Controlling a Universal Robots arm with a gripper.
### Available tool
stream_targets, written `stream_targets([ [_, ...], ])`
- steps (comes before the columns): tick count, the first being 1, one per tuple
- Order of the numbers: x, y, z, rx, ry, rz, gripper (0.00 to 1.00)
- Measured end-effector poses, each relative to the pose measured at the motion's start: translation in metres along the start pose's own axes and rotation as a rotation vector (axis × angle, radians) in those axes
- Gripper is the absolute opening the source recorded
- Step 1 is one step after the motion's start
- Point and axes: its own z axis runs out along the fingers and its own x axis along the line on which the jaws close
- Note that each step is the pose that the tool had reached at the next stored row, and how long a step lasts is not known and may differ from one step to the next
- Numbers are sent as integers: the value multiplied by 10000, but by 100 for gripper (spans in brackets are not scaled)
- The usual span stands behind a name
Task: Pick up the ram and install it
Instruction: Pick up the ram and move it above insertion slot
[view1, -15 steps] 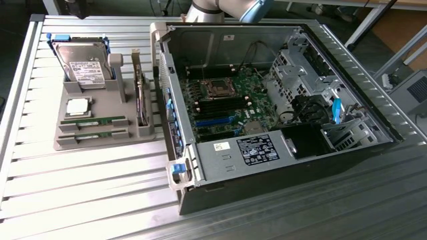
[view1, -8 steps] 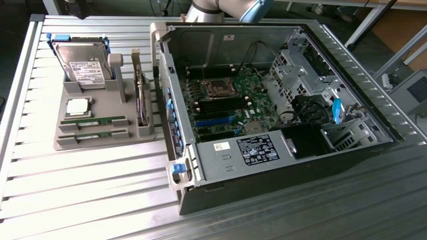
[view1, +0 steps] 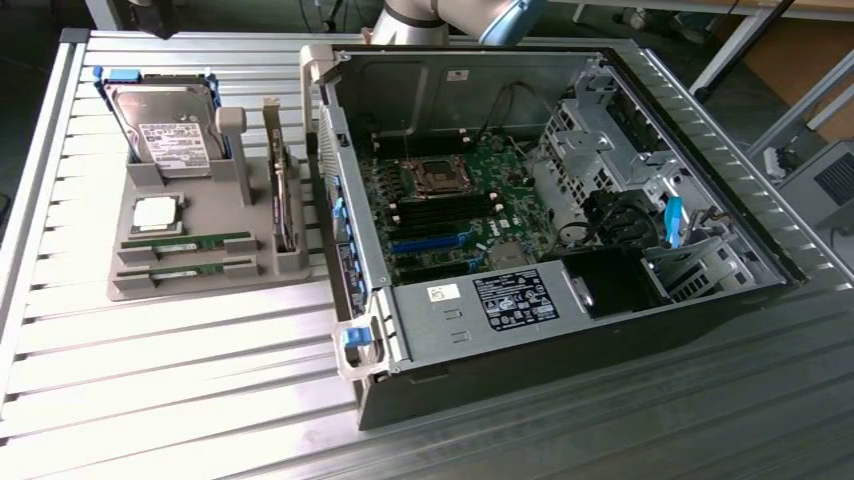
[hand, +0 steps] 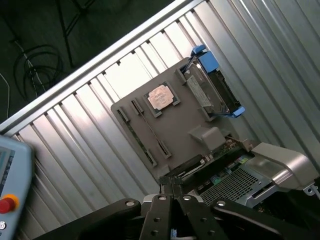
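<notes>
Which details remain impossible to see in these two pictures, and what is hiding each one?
Exterior view: text on the two thin green ram sticks in the grey plastic holder is too small.
Exterior view: the grey robot arm is cut off by the top edge.
Exterior view: latches of the black memory slots are too small to judge.
Wrist view: the shut black claw covers part of the open black computer case.

My jointed claw (hand: 172, 184) is showing matte black. The ribbed metal counter (view1: 160, 380) is gleaming in silver stripes, the moulded plastic tray (view1: 200, 292) is looking grey, and the thin circuit-board ram sticks (view1: 187, 243) are showing green with white labels.
</notes>
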Motion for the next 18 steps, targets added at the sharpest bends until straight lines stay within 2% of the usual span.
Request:
stream_targets([
  [6, 0, 0, 0, 8, 23, -417, 9],
  [18, 0, 0, 0, 13, 61, -1649, 9],
])
